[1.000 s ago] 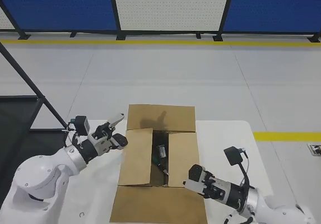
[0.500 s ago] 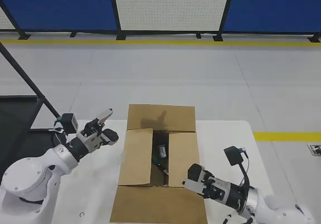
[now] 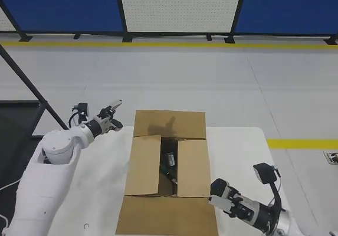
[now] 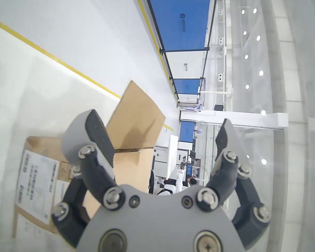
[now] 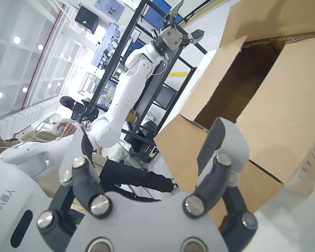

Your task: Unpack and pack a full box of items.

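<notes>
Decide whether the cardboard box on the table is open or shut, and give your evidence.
Open. The cardboard box has its end flaps spread outward, and a dark gap between the two inner flaps shows items inside.

Blue and white partition panels [image 3: 174, 15] stand at the far edge of the pale grey floor [image 3: 216, 82]. A yellow line [image 3: 157, 43] runs just before the panels; a black metal rack [image 3: 9, 102] stands well apart from them.

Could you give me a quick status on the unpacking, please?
Left gripper open, empty, off a far corner of the cardboard box. Right gripper open, by a near corner. Two flaps partly cover the opening; items show in the gap.
</notes>
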Action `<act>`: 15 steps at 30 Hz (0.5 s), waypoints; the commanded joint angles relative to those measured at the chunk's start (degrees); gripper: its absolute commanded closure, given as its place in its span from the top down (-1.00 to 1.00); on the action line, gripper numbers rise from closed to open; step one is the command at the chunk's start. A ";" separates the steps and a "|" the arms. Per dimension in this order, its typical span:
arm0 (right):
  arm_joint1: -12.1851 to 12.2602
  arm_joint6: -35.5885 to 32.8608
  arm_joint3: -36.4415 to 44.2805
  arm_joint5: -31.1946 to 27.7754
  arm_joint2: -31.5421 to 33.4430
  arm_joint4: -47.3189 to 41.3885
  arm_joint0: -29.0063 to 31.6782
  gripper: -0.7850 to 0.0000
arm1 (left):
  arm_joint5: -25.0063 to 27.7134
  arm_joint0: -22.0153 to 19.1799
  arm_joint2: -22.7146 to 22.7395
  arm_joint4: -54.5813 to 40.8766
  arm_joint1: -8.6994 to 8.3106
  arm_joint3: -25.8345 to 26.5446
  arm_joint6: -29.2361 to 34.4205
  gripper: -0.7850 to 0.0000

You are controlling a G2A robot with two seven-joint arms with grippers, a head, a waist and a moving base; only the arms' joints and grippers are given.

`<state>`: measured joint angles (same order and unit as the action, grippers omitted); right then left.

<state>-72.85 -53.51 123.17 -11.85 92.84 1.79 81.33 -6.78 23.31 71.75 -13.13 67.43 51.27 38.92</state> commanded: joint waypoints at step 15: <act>0.41 -0.43 1.73 -0.42 2.63 -0.08 3.37 1.00 | 1.08 -3.54 -2.90 2.28 0.80 -5.86 0.57 1.00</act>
<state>-72.44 -54.18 124.88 -12.26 95.54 1.99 84.67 -5.70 19.79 68.86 -10.86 68.23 45.44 39.49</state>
